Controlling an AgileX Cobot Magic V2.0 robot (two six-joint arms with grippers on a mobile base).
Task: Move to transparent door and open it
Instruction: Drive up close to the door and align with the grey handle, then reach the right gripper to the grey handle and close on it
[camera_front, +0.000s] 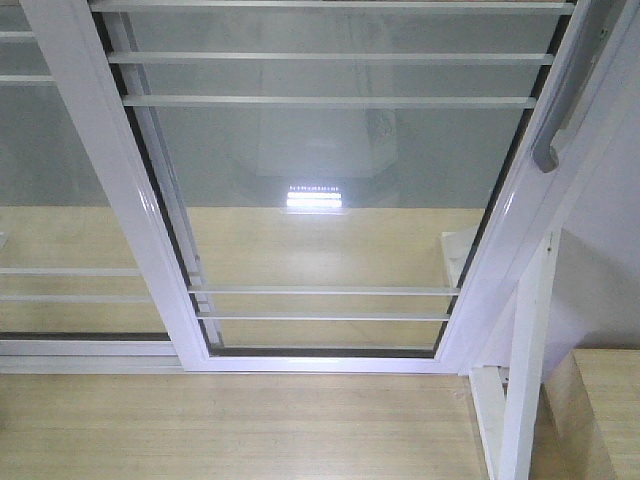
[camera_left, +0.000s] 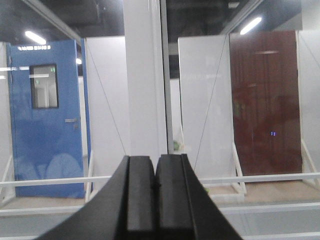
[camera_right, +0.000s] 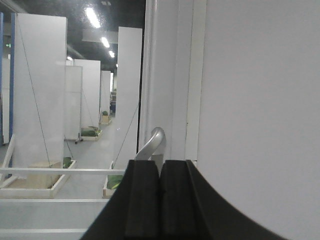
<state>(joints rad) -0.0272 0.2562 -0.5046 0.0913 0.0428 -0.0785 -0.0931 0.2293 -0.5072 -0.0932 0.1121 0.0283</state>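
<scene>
The right tool (camera_right: 160, 172), fingers pressed together, faces the transparent door's (camera_right: 162, 75) curved grey handle (camera_right: 154, 141).

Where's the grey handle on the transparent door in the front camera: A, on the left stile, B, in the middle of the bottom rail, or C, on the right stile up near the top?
C: the curved grey handle runs along the right-hand stile of the transparent door, high in the front view.
</scene>
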